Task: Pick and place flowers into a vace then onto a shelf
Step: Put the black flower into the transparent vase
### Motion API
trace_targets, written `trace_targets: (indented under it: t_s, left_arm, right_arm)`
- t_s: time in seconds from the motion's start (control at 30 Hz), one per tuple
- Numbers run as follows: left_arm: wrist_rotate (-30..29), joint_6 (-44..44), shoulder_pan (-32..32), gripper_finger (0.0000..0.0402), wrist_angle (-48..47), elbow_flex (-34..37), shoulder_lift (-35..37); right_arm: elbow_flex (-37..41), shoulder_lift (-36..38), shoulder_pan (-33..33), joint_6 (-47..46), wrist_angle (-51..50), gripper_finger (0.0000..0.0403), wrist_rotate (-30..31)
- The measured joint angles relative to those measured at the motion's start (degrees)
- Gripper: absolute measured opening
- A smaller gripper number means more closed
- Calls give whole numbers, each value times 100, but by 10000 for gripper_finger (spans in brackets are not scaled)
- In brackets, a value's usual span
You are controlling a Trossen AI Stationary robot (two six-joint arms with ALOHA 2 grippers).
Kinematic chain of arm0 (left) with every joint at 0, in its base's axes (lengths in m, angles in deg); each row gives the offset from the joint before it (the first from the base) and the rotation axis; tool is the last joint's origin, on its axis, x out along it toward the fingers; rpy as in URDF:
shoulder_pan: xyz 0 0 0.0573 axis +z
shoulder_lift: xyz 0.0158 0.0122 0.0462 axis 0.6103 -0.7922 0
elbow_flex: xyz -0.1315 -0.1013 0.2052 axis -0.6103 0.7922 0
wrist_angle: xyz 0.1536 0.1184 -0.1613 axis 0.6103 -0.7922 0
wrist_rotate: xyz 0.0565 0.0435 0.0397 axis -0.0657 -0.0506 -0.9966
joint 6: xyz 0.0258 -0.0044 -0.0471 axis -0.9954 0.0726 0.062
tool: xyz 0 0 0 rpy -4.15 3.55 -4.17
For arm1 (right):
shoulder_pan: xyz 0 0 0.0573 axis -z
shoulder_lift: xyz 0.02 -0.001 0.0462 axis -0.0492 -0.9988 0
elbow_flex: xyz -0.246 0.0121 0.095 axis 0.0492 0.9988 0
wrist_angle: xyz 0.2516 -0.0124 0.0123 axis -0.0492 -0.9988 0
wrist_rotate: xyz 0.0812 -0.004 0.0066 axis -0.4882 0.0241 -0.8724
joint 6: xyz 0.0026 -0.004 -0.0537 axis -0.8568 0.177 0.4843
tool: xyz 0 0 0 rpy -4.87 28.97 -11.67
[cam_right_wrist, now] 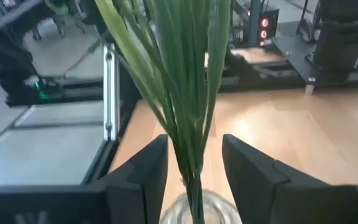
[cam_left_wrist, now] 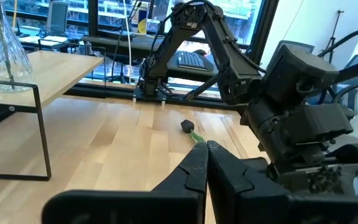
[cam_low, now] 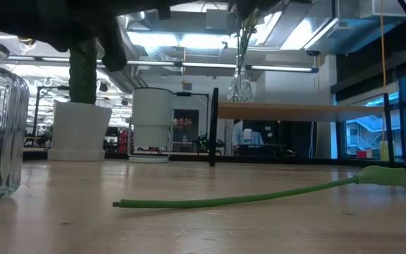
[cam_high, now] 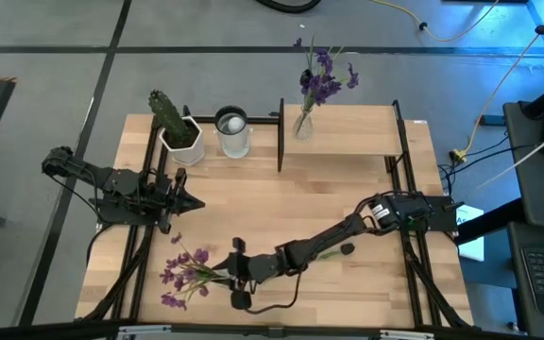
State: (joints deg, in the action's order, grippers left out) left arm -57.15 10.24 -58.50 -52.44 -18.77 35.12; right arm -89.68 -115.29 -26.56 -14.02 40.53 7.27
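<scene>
Purple blooms of the darker flowers already stand in a clear vase on the shelf, upper centre of the high view, so we judge that half of the job finished. The pinker flowers lie at lower left, their stems rising from a glass neck between the right tool's fingers, which stand apart beside the stems without pinching them. We judge this bunch is just seated in a second vase, hard to make out from above; carrying it to the shelf remains. Our left tool waits at mid-left above the surface, fingers pressed together, empty.
</scene>
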Motion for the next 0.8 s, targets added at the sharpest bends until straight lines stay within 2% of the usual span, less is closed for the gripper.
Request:
trace_targets:
  t_s: [0.27, 0.53, 0.63, 0.8]
  left_arm:
    - [9, 0, 0, 7, 0, 0, 1]
    - [11, 0, 0, 8, -70, -2, 1]
    - [11, 2, 0, 7, -165, -2, 0]
    - [11, 1, 0, 4, -212, -2, 1]
  right_arm:
    - [-1, 292, -7, -395, -1385, 187, -7]
    - [-10, 774, -14, -1128, -2050, 198, -3]
    - [-8, 1106, -14, -1930, -2819, 197, 15]
    - [-10, 1685, -48, -4102, -4731, 198, -234]
